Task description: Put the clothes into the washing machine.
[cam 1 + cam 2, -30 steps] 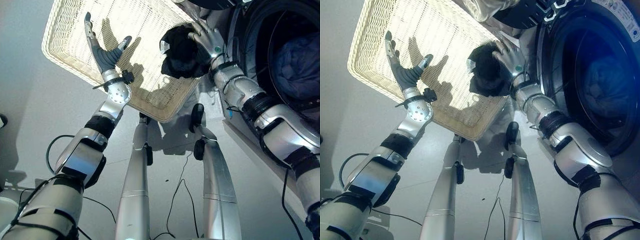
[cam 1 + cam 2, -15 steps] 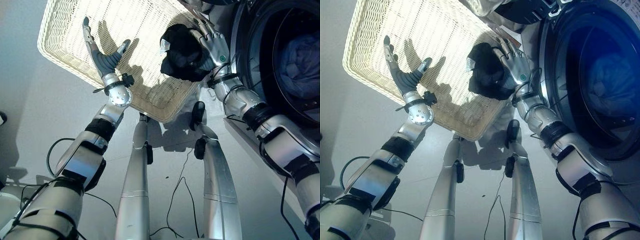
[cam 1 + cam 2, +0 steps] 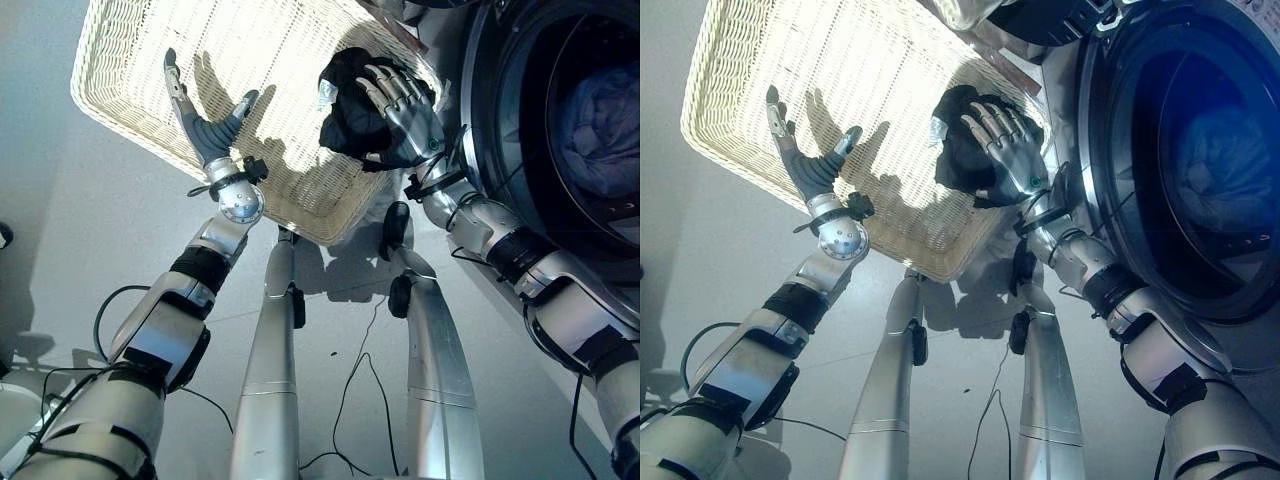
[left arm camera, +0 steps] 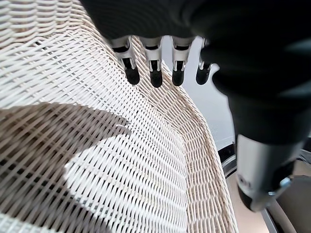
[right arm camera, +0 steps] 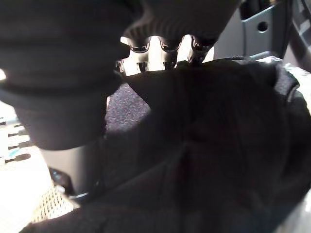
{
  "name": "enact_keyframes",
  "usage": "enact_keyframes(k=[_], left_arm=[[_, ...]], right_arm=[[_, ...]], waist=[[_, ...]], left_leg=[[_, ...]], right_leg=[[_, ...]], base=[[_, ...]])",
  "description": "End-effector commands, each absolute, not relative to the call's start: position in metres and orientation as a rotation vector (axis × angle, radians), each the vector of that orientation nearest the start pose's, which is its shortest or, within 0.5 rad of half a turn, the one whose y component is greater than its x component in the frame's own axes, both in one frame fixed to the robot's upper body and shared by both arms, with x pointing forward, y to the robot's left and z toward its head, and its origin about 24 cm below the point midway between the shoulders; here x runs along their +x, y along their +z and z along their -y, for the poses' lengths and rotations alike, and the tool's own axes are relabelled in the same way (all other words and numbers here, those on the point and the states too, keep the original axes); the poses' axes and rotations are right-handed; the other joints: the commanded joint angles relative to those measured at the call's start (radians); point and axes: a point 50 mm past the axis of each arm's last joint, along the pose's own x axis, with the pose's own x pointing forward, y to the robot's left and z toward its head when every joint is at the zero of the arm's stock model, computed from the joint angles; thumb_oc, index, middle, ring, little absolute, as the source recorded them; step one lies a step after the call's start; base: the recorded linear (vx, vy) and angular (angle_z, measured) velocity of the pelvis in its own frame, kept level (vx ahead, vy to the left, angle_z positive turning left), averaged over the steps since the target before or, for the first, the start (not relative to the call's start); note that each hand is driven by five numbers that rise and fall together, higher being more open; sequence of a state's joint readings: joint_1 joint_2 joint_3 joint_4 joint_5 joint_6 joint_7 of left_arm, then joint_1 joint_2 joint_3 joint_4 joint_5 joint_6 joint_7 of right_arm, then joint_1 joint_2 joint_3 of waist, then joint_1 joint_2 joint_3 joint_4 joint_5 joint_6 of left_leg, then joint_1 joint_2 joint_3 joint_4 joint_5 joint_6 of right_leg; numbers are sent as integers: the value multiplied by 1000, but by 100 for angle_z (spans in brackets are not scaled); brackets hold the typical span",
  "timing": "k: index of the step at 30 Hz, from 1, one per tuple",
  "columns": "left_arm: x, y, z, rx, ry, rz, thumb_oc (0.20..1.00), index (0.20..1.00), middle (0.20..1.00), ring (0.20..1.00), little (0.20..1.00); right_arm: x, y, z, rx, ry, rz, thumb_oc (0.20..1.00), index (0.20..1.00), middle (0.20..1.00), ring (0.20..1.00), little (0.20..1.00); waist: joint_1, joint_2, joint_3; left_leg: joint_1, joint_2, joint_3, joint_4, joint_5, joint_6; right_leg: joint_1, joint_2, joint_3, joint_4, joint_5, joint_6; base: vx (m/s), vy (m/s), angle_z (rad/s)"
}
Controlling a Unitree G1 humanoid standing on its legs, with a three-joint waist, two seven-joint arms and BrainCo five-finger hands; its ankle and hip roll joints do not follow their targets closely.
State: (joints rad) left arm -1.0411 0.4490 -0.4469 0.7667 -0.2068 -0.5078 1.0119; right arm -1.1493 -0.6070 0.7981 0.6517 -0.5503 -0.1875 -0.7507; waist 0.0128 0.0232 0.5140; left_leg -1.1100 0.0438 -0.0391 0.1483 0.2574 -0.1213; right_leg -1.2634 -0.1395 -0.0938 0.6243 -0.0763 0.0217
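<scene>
Washing machine (image 3: 560,120) with open drum holding blue laundry (image 3: 598,110), pale wicker basket (image 3: 150,60) just beside it, right hand (image 3: 405,105) with fingers spread over bunched black garment (image 3: 350,100) in the basket's corner nearest the machine, left hand (image 3: 205,115) open, fingers straight over the weave.

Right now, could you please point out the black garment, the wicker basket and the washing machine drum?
black garment (image 3: 345,110), left eye view, its bunched middle.
wicker basket (image 3: 120,105), left eye view, its woven rim.
washing machine drum (image 3: 1200,170), right eye view, its opening.
</scene>
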Motion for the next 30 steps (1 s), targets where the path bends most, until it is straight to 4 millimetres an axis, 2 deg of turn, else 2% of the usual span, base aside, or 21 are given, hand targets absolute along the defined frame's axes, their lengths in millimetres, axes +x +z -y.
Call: enact_keyframes(k=[1, 6, 12, 17, 18, 19, 20, 30], left_arm=[[370, 267, -172, 14, 664, 935, 1000, 1000, 1000, 1000, 1000], [370, 269, -169, 14, 650, 933, 1000, 1000, 1000, 1000, 1000], [374, 276, -166, 16, 626, 929, 1000, 1000, 1000, 1000, 1000], [376, 279, -160, 11, 610, 927, 1000, 1000, 1000, 1000, 1000], [375, 279, -158, 9, 609, 927, 1000, 1000, 1000, 1000, 1000], [375, 279, -157, 7, 608, 928, 1000, 1000, 1000, 1000, 1000], [375, 279, -156, 5, 607, 929, 1000, 1000, 1000, 1000, 1000], [375, 278, -154, -2, 598, 937, 1000, 1000, 1000, 1000, 1000]], right_arm=[[371, 251, 102, -1339, -78, 1175, 1000, 1000, 1000, 1000, 1000], [381, 244, 108, -1424, -63, 1036, 1000, 1000, 1000, 1000, 1000], [401, 250, 125, -1524, -191, 836, 1000, 1000, 1000, 1000, 1000], [418, 246, 152, -1645, -290, 503, 1000, 1000, 1000, 1000, 1000], [420, 244, 154, -1662, -292, 463, 878, 878, 878, 878, 878], [421, 243, 157, -1678, -301, 427, 354, 354, 354, 354, 354], [422, 242, 159, -1690, -304, 401, 200, 200, 200, 200, 200], [423, 243, 160, -1698, -317, 390, 200, 200, 200, 200, 200]], waist=[[-16, 20, 6], [-9, 20, 6], [3, 26, 6], [13, 34, 6], [14, 36, 6], [15, 37, 6], [16, 39, 6], [19, 48, 6]], left_leg=[[-15, -68, 23, 156, -156, 9], [-15, -67, 22, 153, -151, 9], [-19, -69, 20, 156, -147, 8], [-16, -67, 22, 149, -142, 9], [-15, -66, 23, 147, -140, 10], [-16, -66, 24, 147, -138, 11], [-17, -67, 24, 147, -138, 12], [-13, -71, 26, 141, -128, 15]], right_leg=[[116, 52, -29, -248, 137, 121], [120, 49, -37, -248, 138, 119], [117, 45, -45, -251, 147, 119], [120, 42, -51, -259, 154, 116], [121, 42, -51, -259, 156, 114], [119, 42, -51, -258, 157, 113], [118, 42, -51, -259, 159, 113], [118, 43, -50, -261, 169, 111]], base=[[0, 0, 0], [1, -6, 0], [1, -6, 0], [0, 0, 0], [0, 0, 0], [0, 0, 0], [0, 0, 0], [0, 0, 0]])
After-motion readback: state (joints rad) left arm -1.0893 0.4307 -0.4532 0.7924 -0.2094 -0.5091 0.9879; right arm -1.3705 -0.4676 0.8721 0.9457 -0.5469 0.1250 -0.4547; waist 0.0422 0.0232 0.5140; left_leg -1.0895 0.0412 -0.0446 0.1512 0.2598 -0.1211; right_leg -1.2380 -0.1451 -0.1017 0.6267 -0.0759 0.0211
